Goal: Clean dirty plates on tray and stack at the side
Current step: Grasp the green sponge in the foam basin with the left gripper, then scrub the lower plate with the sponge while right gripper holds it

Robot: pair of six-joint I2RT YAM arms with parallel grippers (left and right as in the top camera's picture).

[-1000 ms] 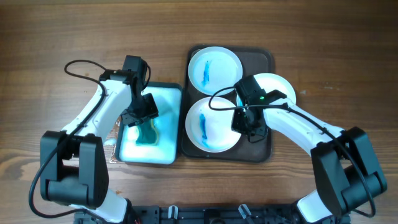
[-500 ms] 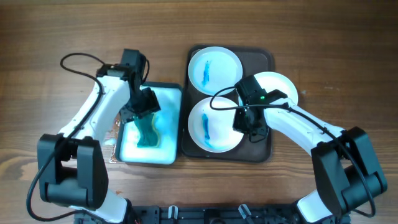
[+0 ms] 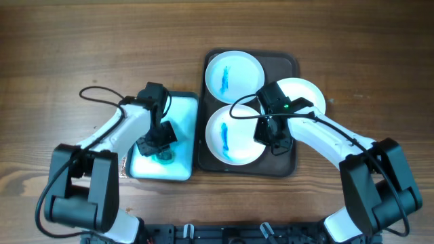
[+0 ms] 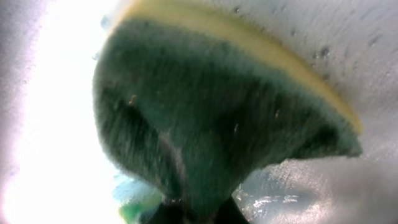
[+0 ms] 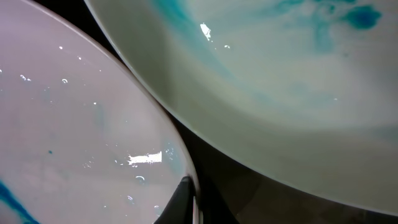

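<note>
The dark brown tray (image 3: 283, 65) holds a white plate with a blue smear at the back (image 3: 234, 76) and another at the front (image 3: 230, 135). A third plate (image 3: 308, 91) lies on the tray's right edge, partly under my right arm. My right gripper (image 3: 270, 133) is shut on the front plate's right rim; the right wrist view shows the fingers (image 5: 189, 202) on that rim (image 5: 93, 137), with another smeared plate (image 5: 280, 74) beside it. My left gripper (image 3: 160, 141) is shut on the green sponge (image 4: 217, 124) in the white basin (image 3: 184, 108).
The white basin sits on the wooden table (image 3: 102, 41) just left of the tray, nearly touching it. A small brown patch (image 3: 122, 161) shows at the basin's left edge. The basin floor is wet (image 4: 354, 56).
My left gripper has moved from the back of the basin toward its front, coming down onto the sponge and closing on it. The right arm and the plates have not moved.
</note>
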